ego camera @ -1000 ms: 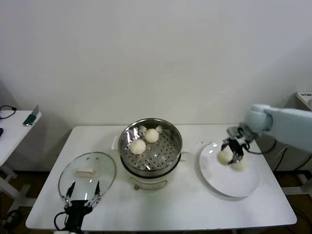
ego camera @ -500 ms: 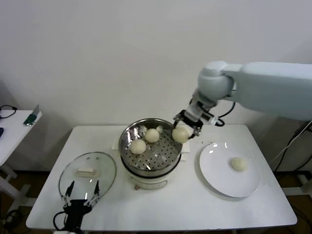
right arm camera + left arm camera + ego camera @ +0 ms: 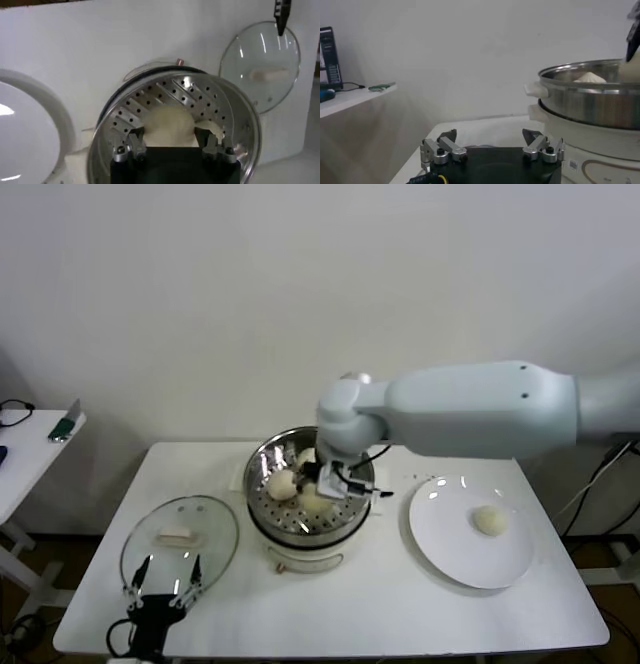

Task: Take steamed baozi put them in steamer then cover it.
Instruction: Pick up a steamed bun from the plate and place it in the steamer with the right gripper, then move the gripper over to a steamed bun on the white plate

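Observation:
The steamer [image 3: 262,460] stands mid-table with two baozi [image 3: 283,483] on its perforated tray. My right gripper [image 3: 322,489] is down inside the pot, shut on a third baozi [image 3: 314,503] held just above the tray. In the right wrist view that baozi [image 3: 167,122] sits between the fingers [image 3: 135,136] over the steamer tray [image 3: 200,97]. A fourth baozi [image 3: 489,520] lies on the white plate [image 3: 450,559]. The glass cover [image 3: 180,539] lies flat at the front left. My left gripper [image 3: 160,586] is open and empty by the cover's near edge.
The right arm reaches across the back of the table from the right, above the pot and the plate. A side table [image 3: 30,434] with small items stands off to the left. In the left wrist view the steamer [image 3: 590,107] rises on the right.
The right gripper picked one baozi off the plate, carried it left over the pot and lowered it into the steamer. One baozi is left on the plate. The left arm has not moved.

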Robot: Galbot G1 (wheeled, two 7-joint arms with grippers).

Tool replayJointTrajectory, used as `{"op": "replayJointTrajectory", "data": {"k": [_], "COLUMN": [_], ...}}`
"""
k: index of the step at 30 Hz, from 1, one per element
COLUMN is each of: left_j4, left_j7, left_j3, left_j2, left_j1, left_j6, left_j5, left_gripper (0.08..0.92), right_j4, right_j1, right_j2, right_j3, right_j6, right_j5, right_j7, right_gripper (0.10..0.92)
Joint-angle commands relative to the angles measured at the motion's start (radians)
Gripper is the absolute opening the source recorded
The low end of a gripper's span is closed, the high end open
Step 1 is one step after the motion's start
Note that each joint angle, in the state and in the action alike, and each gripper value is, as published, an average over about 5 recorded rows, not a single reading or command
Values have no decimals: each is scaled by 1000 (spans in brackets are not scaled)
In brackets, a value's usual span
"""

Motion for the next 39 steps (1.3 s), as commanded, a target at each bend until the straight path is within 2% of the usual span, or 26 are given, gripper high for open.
{"op": "replayJointTrajectory", "data": {"k": [1,11,16,19,30,34,39], "left_j4": [3,-2,-8,-11,-20,-19,-24], "left_j7": [0,0,0,0,2,1,3], "left_j3": [0,5,6,7,11,11,10], "left_j2": [-1,-3,-3,-3,4,7,10], "left_j1": [-1,6,9,12,23,22,13], "left_j6": [1,0,0,-1,-9,-12,-9], "left_j5": [-2,0,2,5,12,9,2], "left_gripper": [823,823,823,823,823,823,823], "right_j4": [-51,-95,-95,-92,-216,-317,-389], "right_j1": [-127,-153,-126,-80,190,233,173], "right_j2": [82,77,55,27,-205,-337,-517], "right_j3": [17,9,28,48,-68,-192,-296], "right_j6": [7,21,22,32,113,52,-99], "right_j5": [-122,-149,-124,-31,433,501,508], "right_j7": [32,25,77,60,-158,-171,-114], "right_gripper": [687,692,775,815,823,823,823]}}
